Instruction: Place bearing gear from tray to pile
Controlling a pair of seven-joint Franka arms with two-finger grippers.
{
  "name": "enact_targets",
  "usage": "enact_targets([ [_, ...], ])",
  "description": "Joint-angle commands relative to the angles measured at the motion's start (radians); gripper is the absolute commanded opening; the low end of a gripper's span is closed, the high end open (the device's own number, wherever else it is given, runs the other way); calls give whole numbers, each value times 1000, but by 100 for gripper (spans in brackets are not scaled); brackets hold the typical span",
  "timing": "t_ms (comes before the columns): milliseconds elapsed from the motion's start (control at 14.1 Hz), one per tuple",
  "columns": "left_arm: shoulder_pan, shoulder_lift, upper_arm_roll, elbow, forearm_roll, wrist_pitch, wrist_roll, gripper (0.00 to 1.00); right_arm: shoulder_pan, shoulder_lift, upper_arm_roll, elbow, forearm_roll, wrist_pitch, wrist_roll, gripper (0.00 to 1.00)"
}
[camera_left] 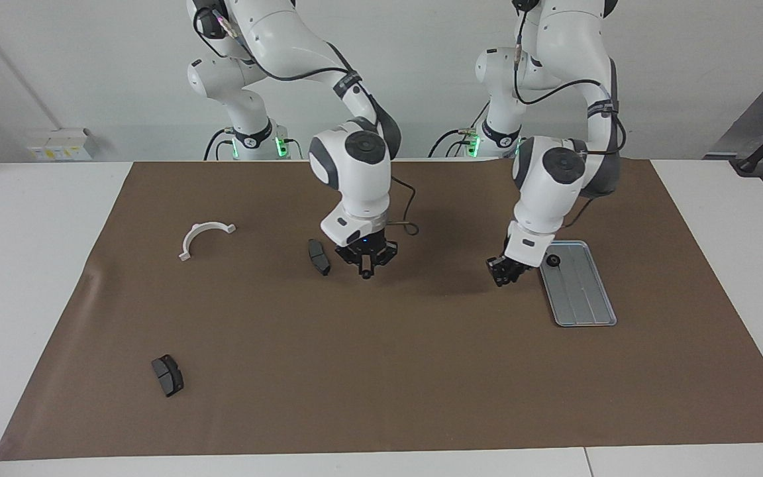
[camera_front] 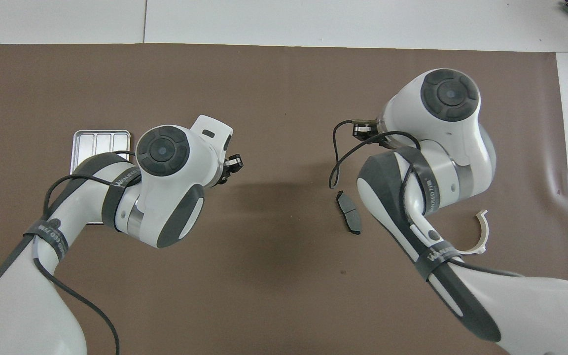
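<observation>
The silver tray [camera_left: 580, 291] lies toward the left arm's end of the table, with one black bearing gear [camera_left: 553, 260] in its corner nearest the robots. My left gripper [camera_left: 504, 273] hangs low over the brown mat just beside the tray, toward the table's middle, shut on a small dark piece that looks like a bearing gear. From overhead, the left gripper [camera_front: 233, 165] pokes out from under its wrist, and the arm covers most of the tray [camera_front: 99, 140]. My right gripper [camera_left: 366, 270] is shut on a small dark piece too, low over the mat's middle. No pile shows in either view.
A dark grey pad [camera_left: 318, 257] [camera_front: 349, 219] lies right beside the right gripper. A second pad [camera_left: 167, 375] sits farther from the robots toward the right arm's end. A white curved bracket [camera_left: 204, 237] [camera_front: 483, 229] lies at that end too.
</observation>
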Motion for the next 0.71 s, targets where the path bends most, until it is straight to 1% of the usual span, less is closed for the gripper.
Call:
enact_targets([
  [0,-87,-18,18,-22,7,15,-74,0,-116,14,16,-11,90,39,-135,0],
  [142,-148,-7,20,-23,7,15,-95,0,-169,45,16,-10,108,103,-178,0],
  [284,-174,-1,20,-23,7,43,-126,0,-194,88,17,-8,108,163,-179,0],
  [496,-176,2,20,-22,7,72,-157,32,-197,147,17,-13,111,237,-184,0],
  [567,-174,2,20,-20,7,77,-164,47,-209,160,17,-11,111,258,-189,0],
  [638,-168,4,21,-20,7,77,-164,66,-213,172,17,-14,111,272,-195,0],
])
